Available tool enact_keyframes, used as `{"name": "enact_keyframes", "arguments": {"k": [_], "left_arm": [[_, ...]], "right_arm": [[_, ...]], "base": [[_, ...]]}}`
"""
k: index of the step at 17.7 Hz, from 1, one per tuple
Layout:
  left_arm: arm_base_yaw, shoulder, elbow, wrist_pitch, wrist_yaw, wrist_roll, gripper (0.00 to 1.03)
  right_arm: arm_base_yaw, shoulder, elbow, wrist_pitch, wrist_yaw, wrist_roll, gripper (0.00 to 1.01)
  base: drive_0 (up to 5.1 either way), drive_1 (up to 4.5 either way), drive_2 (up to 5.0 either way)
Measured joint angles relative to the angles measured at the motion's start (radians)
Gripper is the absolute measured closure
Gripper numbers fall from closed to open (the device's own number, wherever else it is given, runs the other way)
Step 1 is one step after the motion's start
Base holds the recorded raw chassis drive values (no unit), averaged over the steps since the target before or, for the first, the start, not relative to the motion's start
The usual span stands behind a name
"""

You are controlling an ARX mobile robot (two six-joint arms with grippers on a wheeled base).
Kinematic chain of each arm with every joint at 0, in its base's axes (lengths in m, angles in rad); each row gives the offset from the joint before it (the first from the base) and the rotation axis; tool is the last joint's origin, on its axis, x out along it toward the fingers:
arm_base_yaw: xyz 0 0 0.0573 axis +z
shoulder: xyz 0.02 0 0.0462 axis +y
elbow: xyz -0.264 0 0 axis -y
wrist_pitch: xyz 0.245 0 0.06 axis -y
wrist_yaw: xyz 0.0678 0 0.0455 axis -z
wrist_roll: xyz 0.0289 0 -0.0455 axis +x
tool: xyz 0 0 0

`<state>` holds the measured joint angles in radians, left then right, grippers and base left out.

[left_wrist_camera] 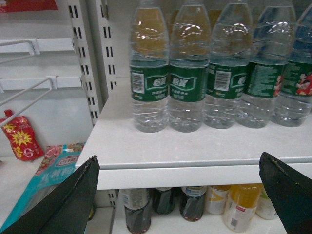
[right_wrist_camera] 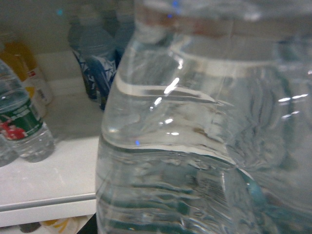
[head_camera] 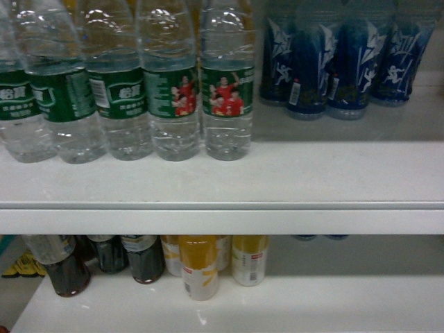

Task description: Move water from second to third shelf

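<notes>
The right wrist view is almost filled by one water bottle [right_wrist_camera: 195, 146], clear and ribbed, standing upright with its long axis vertical and its shoulder and neck toward the top of the picture. It sits so close to the camera that it seems to be between the right gripper's fingers, but only the tip of one finger shows, so I cannot tell if this gripper is closed on it or only near it. Behind it to the left is the white shelf [right_wrist_camera: 44, 180] with another green-labelled bottle and the blue bottles [right_wrist_camera: 95, 58] farther back.

The left gripper [left_wrist_camera: 180, 195] is released, its two dark fingers [left_wrist_camera: 73, 200] wide apart and holding nothing. It hangs in front of the shelf edge, below the row of water bottles [left_wrist_camera: 185, 73], which stand farther in and higher than it.

In the head view neither arm shows; the row, the blue bottles and the lower shelf with the dark and yellow bottles [head_camera: 200, 267] appear. The right arm is clearly the nearer one to the water. I judge that the coming move depends on keeping this bottle vertical while it travels to the third shelf.
</notes>
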<state>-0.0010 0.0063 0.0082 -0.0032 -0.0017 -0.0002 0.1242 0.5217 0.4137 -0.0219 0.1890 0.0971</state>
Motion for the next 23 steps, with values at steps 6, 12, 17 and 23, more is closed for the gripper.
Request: {"name": "enact_keyframes", "arguments": {"k": [6,12,17,23], "left_arm": [[0.0,0.0,0.0,0.0,0.001,0.0,0.05],[0.0,0.0,0.0,0.0,0.001,0.0,0.05],[0.0,0.0,0.0,-0.002,0.001,0.0,0.05],[0.0,0.0,0.0,0.001,-0.004,0.0,0.05]], "right_arm": [[0.0,0.0,0.0,0.005,-0.002,0.0,0.58],[0.0,0.0,0.0,0.0,-0.002,0.0,0.58],[0.0,0.0,0.0,0.003,-0.001,0.0,0.58],[0.0,0.0,0.0,-0.005,-0.004,0.0,0.58]], "base": [[-5.0,2.48,2.5],[-5.0,2.49,2.5],[-4.9,2.54,2.5],[-3.2,1.74,1.7]]}}
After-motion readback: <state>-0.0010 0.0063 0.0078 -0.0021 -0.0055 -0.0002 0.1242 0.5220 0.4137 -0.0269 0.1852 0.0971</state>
